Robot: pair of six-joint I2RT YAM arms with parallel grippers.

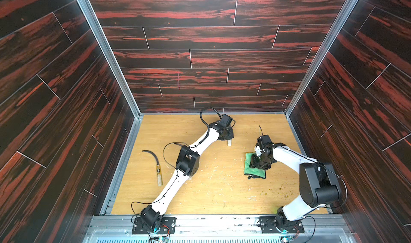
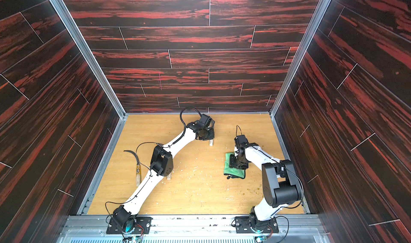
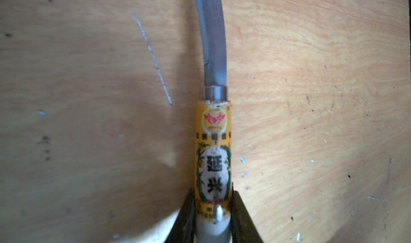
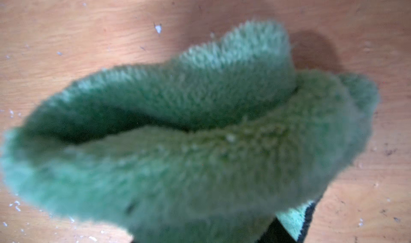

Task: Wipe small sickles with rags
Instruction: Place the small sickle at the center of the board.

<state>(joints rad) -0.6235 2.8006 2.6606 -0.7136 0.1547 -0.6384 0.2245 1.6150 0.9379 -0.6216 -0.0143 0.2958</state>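
Observation:
In the left wrist view my left gripper (image 3: 213, 198) is shut on the pale handle of a small sickle (image 3: 213, 155). It grips just below the yellow-black label. The grey curved blade (image 3: 213, 44) runs out over the table. In both top views that gripper (image 1: 226, 134) is at the back middle, and only the handle end (image 1: 229, 143) shows below it. A second sickle (image 1: 155, 164) lies flat at the left. The green rag (image 1: 249, 167) lies at the right under my right gripper (image 1: 258, 164). The bunched rag (image 4: 200, 153) fills the right wrist view and hides the jaws.
A pale handle end (image 1: 190, 177) peeks out from under the left arm's elbow. White crumbs and dark specks are scattered over the wooden table (image 1: 222, 197). Dark red-streaked walls close in the back and both sides. A metal rail (image 1: 218, 221) carries both arm bases at the front.

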